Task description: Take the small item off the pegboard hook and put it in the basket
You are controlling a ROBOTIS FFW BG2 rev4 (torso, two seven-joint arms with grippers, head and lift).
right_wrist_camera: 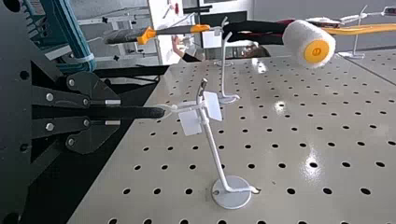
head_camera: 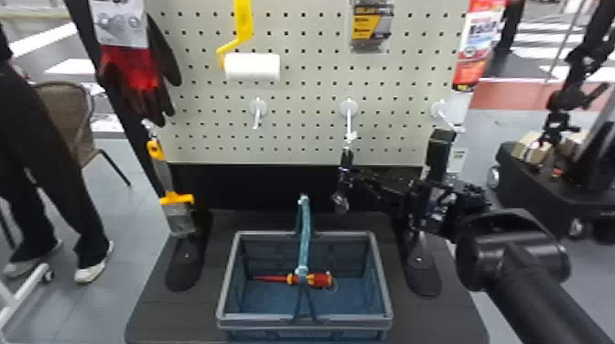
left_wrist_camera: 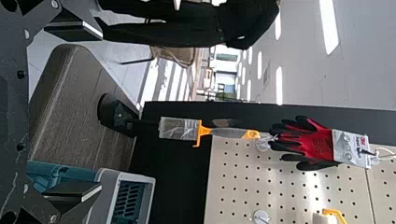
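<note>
In the head view, the tops of the yellow roller handle (head_camera: 244, 20) and the gloves (head_camera: 132, 68) at the pegboard (head_camera: 302, 98) are cut off by the frame. The right gripper (head_camera: 351, 176) is dark against the black strip below the pegboard, and its fingertips are hard to make out. The small item (head_camera: 346, 158) is there too, just below the pegboard's middle hook (head_camera: 348, 112); its outline is hard to follow. The basket (head_camera: 304, 320) stands in front of the pegboard, its teal handle (head_camera: 303, 228) upright and hiding part of the screwdriver (head_camera: 315, 279) lying inside. The screwdriver has a red shaft and a red-and-yellow grip.

In the left wrist view, the basket (left_wrist_camera: 152, 198), in front of the pegboard, is cut off by the frame and partly hidden by a finger (left_wrist_camera: 77, 190); its inside cannot be made out. The left gripper (left_wrist_camera: 100, 111) is in front of the pegboard and off to one side of it, fingers spread wide with nothing between them.

In the right wrist view, only part of the basket's teal handle fits in, away from the pegboard. The right gripper (right_wrist_camera: 113, 112) is closed on the small item's black part, beside the pegboard's edge. The gripped stretch is partly hidden between the fingers, and the item's white loop reaches the hook near its free end, out from the pegboard.
</note>
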